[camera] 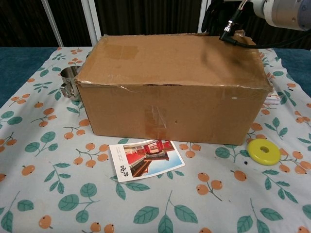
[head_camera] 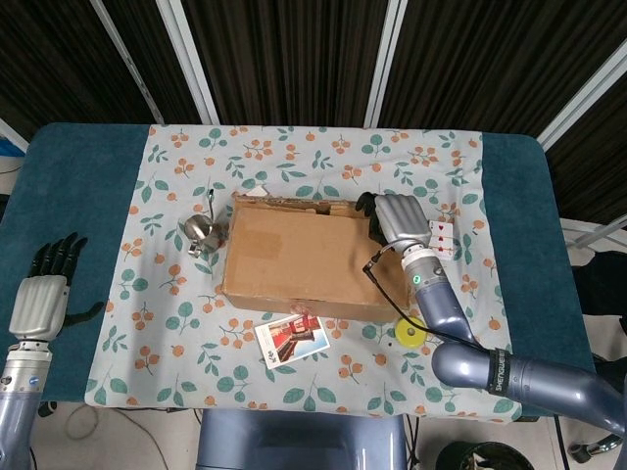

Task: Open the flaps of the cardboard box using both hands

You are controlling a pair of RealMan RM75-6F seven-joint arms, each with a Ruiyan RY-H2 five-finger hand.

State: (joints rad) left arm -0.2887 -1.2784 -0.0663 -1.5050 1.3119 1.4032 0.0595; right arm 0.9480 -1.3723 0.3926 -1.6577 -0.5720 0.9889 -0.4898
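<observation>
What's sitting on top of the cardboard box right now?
Only the right hand is over the cardboard box, at its far right corner, fingers curled past the back edge. The flaps are closed, so whatever is inside is hidden.

Table [head_camera: 88, 186] under floral cloth [head_camera: 176, 323]

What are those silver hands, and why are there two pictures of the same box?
Those are a robot's two arms, each ending in a metal hand. One picture looks down from its head, the other looks forward from its chest. On the flowery tablecloth sits a closed cardboard box. Around it lie a metal cup, a postcard, a yellow ring and playing cards. The right hand is over the box's far right corner; whether it grips the flap is hard to tell. The left hand waits at the table's edge, holding nothing.
</observation>
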